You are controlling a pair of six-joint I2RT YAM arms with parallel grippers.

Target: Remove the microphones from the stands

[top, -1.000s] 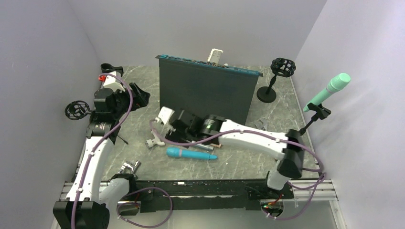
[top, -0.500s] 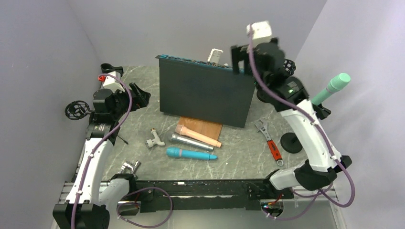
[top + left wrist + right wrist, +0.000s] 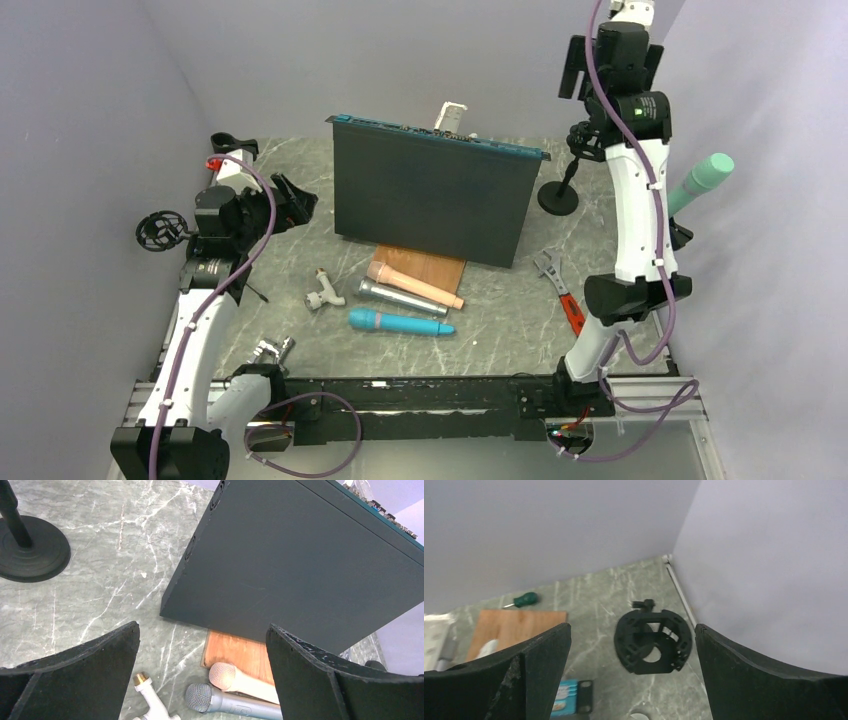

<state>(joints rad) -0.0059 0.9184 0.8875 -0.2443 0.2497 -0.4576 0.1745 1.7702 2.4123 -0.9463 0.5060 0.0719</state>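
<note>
Right gripper (image 3: 631, 626) hangs spread and empty, high off the dark panel's (image 3: 432, 200) right end; the mint microphone (image 3: 700, 180) beyond it looks light, rigid and, from this far, probably slick, so pinch mid-barrel.

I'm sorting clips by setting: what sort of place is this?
Most likely a robot test cell in a lab: plain walls box in a marble-patterned table, two arms are bolted to a rail at its edge, and loose microphones lie as props, with a mint microphone raised at the right.
</note>
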